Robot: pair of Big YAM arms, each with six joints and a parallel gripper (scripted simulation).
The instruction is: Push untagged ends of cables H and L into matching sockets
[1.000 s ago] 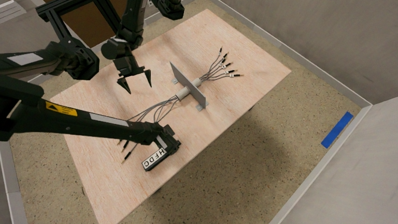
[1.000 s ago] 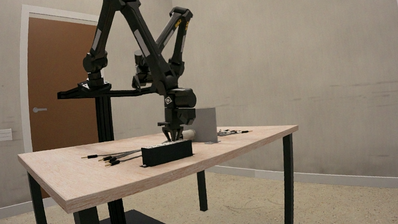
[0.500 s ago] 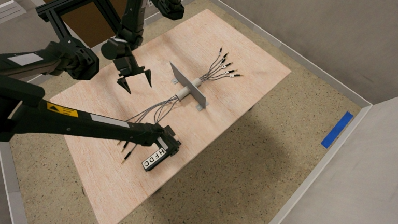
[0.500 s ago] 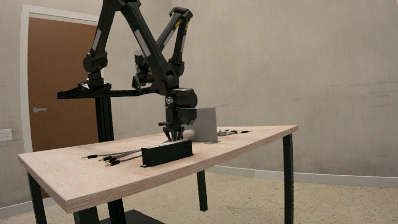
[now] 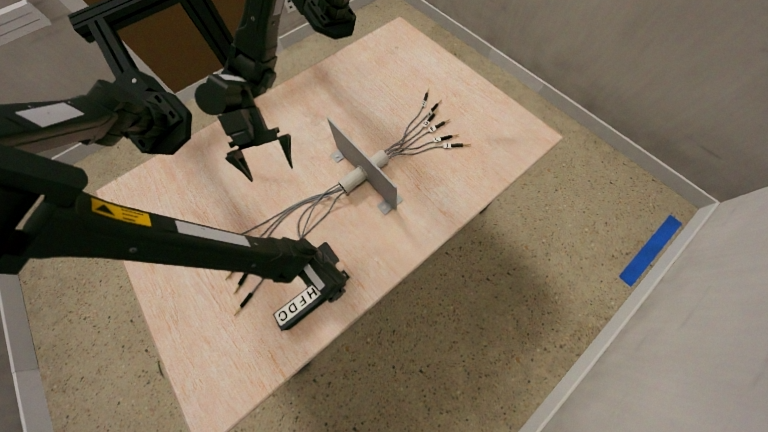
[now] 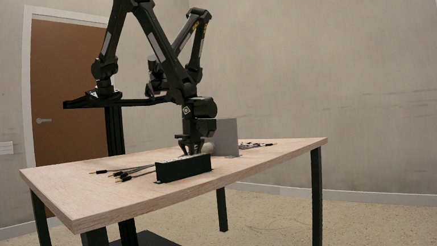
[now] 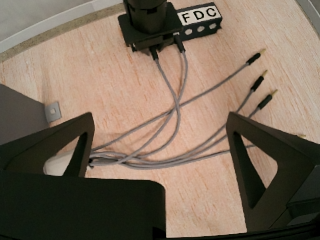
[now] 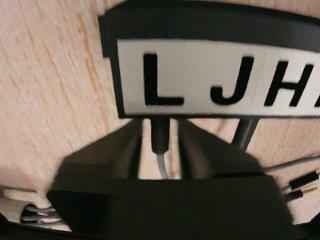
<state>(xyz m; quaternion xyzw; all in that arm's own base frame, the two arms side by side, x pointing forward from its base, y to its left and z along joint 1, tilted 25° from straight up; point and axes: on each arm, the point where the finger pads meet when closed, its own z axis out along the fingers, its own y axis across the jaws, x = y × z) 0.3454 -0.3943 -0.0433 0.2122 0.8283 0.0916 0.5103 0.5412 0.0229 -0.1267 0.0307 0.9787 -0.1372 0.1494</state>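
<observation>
The black junction box lies near the table's front edge, and its white label reads L J H F D C. My right gripper is low at the box's socket side. Its fingers stand a little apart on either side of a plug seated under L, with a gap to it. A second plug sits in a socket under J or H; I cannot tell which. My left gripper is wide open and empty above the table, over the grey cables.
A white conduit passes through a grey upright plate mid-table. Tagged cable ends fan out beyond it. Four loose plugs lie on the table beside the box. The sockets under F, D and C are empty.
</observation>
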